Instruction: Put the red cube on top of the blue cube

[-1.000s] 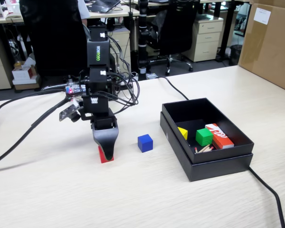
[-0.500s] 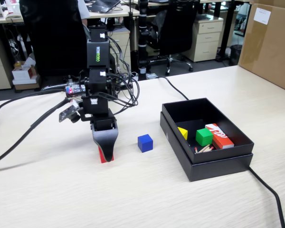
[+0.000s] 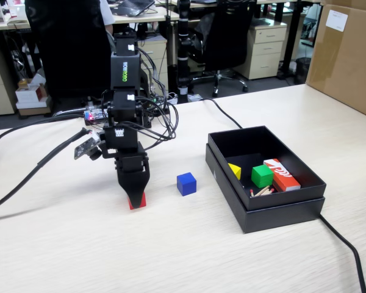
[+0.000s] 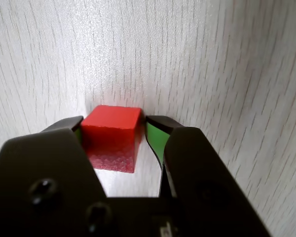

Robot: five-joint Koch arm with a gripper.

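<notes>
**Red cube between the jaws, lift not yet made**

Office desks, drawer units and a swivel chair fill the background of the fixed view, and a pale wood-grain table (image 3: 244,256) carries everything in front. On it the arm reaches straight down, with its gripper (image 3: 136,196) at the table surface around the red cube (image 3: 137,201), of which only the lower part shows beneath the black jaws. The blue cube (image 3: 186,184) sits alone on the table just to the right in this view, apart from the red one and with nothing on top. Farther right stands an open black box (image 3: 280,210) holding a green cube (image 3: 261,176), a yellow block (image 3: 234,171) and an orange-red carton (image 3: 282,174).

Seen from the wrist view, the red cube (image 4: 112,136) lies between the two jaws of the gripper (image 4: 113,129). The left jaw seems to touch the cube's side; on the right a thin gap appears to remain beside the green pad (image 4: 155,140), so whether the grip has fully closed I cannot tell. The cube looks to be resting on the table (image 4: 227,59).

By my reading the grasping step is in hand. Next comes a firm squeeze, a lift clear of the table, a short carry towards the blue cube, and a square, level lowering onto its top face.
</notes>
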